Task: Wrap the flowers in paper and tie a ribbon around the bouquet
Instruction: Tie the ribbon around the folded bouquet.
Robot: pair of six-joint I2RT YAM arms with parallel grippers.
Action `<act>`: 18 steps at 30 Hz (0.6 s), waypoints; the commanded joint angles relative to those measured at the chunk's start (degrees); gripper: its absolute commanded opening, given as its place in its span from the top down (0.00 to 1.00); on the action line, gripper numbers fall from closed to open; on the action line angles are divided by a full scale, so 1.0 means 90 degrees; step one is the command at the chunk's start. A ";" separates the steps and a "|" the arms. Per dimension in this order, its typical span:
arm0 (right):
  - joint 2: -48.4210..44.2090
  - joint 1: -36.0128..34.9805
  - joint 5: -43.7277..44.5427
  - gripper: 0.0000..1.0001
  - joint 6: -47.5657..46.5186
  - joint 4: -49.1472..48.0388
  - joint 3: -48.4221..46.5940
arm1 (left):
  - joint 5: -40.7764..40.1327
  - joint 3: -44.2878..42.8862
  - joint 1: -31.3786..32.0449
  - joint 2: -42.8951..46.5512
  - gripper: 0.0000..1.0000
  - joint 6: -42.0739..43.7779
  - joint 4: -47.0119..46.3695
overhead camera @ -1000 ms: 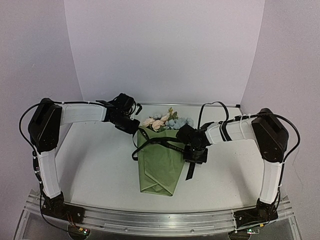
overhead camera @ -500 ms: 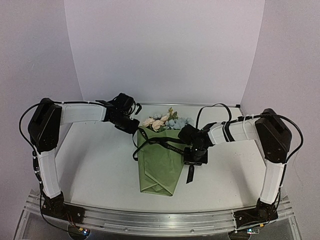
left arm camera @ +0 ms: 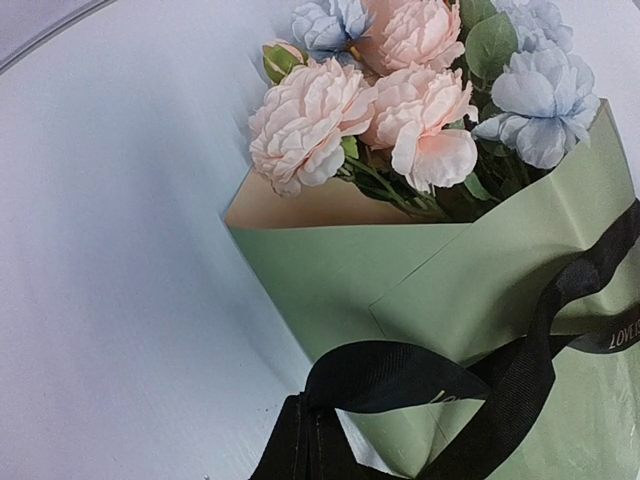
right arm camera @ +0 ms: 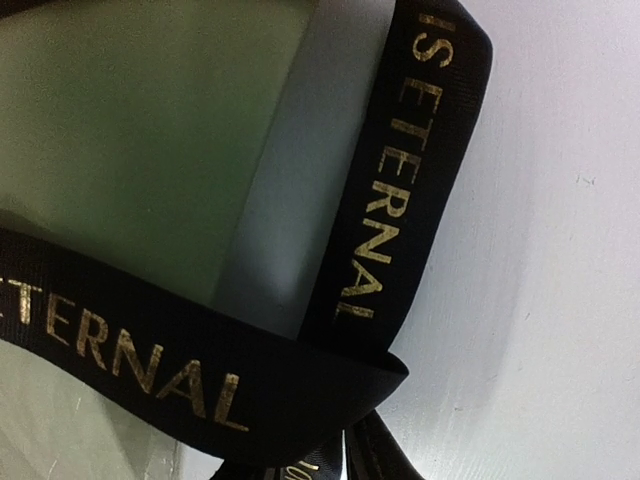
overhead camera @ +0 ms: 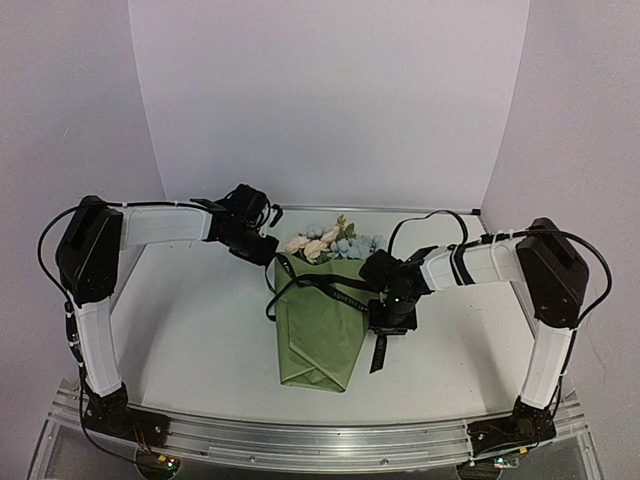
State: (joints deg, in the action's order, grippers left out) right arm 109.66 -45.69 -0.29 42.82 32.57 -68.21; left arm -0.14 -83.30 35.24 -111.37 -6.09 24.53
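The bouquet lies in the middle of the table, a cone of olive-green paper with its point toward me. The peach and pale blue flowers show at its wide far end. In the left wrist view the flowers rise out of the paper. The black ribbon crosses the cone's upper part, stretched between both grippers. My left gripper sits at the cone's far left corner, shut on the ribbon. My right gripper is at the cone's right edge, shut on the gold-lettered ribbon. A loose tail lies below it.
The white table is walled by pale panels at the back and both sides. An aluminium rail carrying the arm bases runs along the near edge. Black cables loop over both forearms.
My right arm has shifted a little to the right and nearer, drawing the ribbon and its tail along. The left arm and the bouquet have stayed in place.
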 commanded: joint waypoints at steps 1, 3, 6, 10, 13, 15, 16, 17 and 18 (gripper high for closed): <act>-0.0075 -0.0031 -0.0155 0.80 -0.0071 0.0176 0.0147 | -0.0007 -0.0310 -0.0034 0.0073 1.00 -0.0056 0.0018; -0.0096 -0.0037 -0.0138 0.83 -0.0075 0.0181 0.0160 | -0.0008 -0.0321 -0.0038 0.0056 1.00 -0.0047 0.0029; -0.0167 -0.0038 -0.0166 0.85 -0.0108 0.0198 0.0201 | -0.0004 -0.0337 -0.0036 0.0033 1.00 -0.0049 0.0025; -0.0201 -0.0034 -0.0400 0.79 -0.0259 0.0208 0.0243 | -0.0004 -0.0385 -0.0038 0.0001 1.00 -0.0056 0.0038; -0.0217 -0.0037 -0.0402 0.82 -0.0345 0.0254 0.0325 | -0.0012 -0.0412 -0.0047 -0.0017 1.00 -0.0058 0.0046; -0.0279 -0.0034 -0.0388 0.86 -0.0408 0.0287 0.0374 | -0.0015 -0.0421 -0.0048 -0.0020 1.00 -0.0056 0.0046; -0.0311 -0.0039 -0.0374 0.87 -0.0441 0.0317 0.0395 | -0.0019 -0.0422 -0.0050 -0.0024 1.00 -0.0056 0.0047; -0.0349 -0.0036 -0.0333 0.88 -0.0482 0.0362 0.0403 | -0.0022 -0.0423 -0.0056 -0.0028 1.00 -0.0057 0.0047; -0.0389 -0.0039 -0.0301 0.88 -0.0518 0.0399 0.0410 | -0.0025 -0.0425 -0.0058 -0.0030 1.00 -0.0060 0.0047</act>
State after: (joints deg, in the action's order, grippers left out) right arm 108.09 -45.69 -2.96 40.03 32.71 -66.19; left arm -0.14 -84.17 35.18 -111.55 -6.09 24.62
